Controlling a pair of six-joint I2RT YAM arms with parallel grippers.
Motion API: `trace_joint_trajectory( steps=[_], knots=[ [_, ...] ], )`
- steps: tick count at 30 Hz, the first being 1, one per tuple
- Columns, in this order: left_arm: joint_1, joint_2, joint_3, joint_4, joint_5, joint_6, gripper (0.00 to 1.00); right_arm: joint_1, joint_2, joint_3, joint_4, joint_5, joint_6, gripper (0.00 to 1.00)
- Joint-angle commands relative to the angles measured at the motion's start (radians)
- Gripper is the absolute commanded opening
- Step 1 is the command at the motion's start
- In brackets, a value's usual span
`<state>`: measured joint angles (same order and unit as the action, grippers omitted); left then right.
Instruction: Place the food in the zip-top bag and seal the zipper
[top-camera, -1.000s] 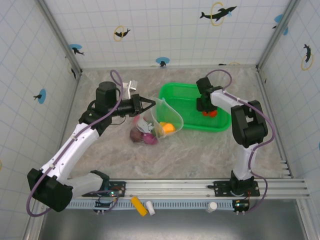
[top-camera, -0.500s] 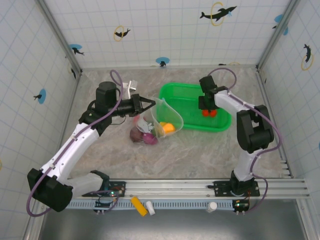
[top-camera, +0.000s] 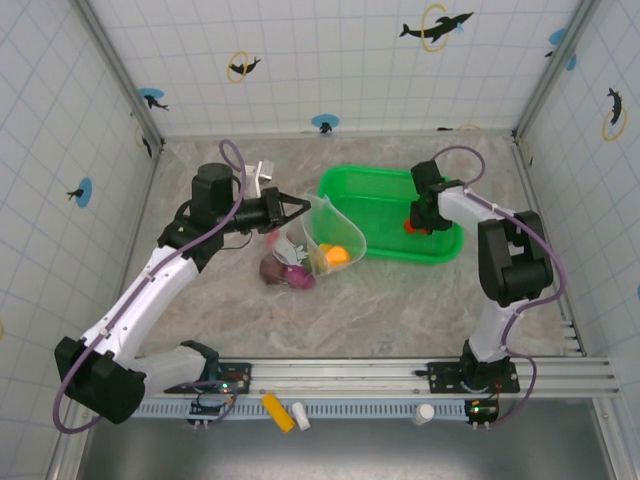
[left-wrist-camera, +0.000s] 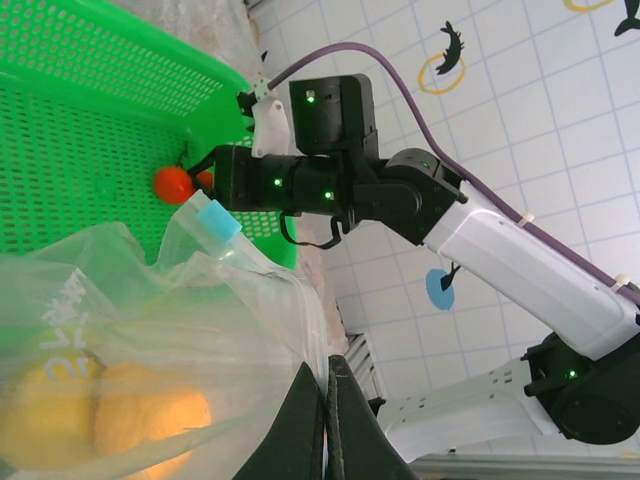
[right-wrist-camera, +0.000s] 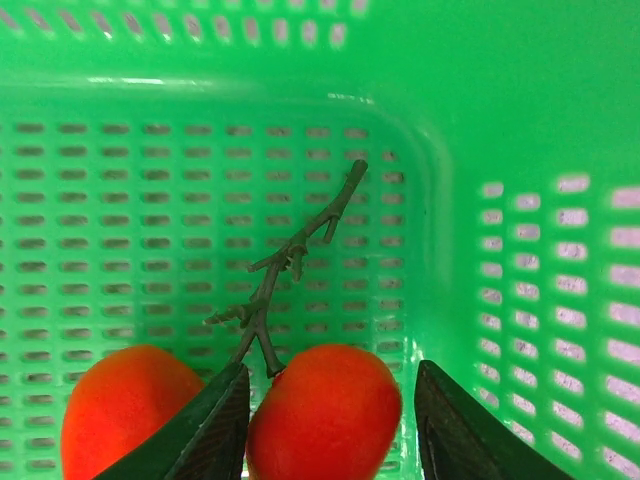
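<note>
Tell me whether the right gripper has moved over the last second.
Yes. The right gripper has shifted rightward over the green basket, toward its right wall, jaws straddling a red fruit.

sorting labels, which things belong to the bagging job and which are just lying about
Job: zip-top bag in left gripper; yellow food inside it; maroon food also inside it; red fruits at right gripper.
Lying about: green basket; yellow piece and white cap at rail.

Bright, even light with soft shadows; the basket (right-wrist-camera: 300, 60) glares near its rim, and the bag (left-wrist-camera: 150, 330) blurs close up.
</note>
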<state>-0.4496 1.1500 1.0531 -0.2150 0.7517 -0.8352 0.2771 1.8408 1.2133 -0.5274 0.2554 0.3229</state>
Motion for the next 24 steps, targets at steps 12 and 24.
trace_joint_trajectory(
  steps=[12,24],
  knots=[
    [0.007,-0.007,-0.008,0.022,-0.002,0.008,0.0,-0.02,0.051,-0.005,0.031,-0.107,0.03,0.46],
    [0.006,-0.005,-0.005,0.022,-0.009,0.004,0.0,-0.02,0.008,0.016,0.033,-0.079,0.025,0.3]
  ],
)
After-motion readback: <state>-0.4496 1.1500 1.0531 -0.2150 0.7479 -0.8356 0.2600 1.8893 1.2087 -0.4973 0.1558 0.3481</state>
